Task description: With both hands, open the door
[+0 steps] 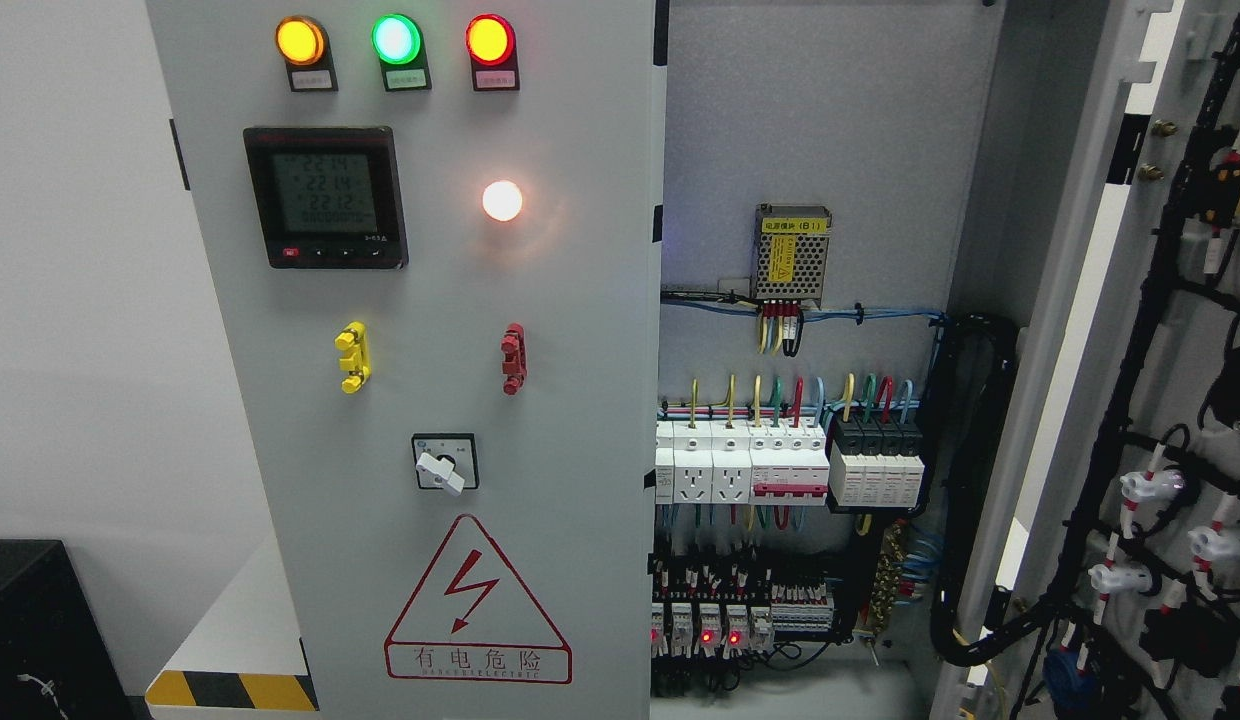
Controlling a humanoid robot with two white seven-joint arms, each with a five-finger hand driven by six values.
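Note:
A grey electrical cabinet fills the head view. Its left door [540, 330] is closed and carries four lit lamps, a digital meter [325, 197], a yellow handle [352, 357], a red handle [513, 358], a rotary switch [445, 463] and a red shock-warning triangle [477, 605]. The right door [1170, 420] stands swung wide open at the right edge, showing black cable bundles on its inner face. Between them the cabinet interior [810, 130] is exposed, with breakers [790, 470] and coloured wires. Neither of my hands appears in the frame.
A power supply unit [792, 253] sits on the back panel. A white wall is at the left. A black box [30, 620] stands at the lower left, beside a ledge with a yellow-black striped edge [230, 690].

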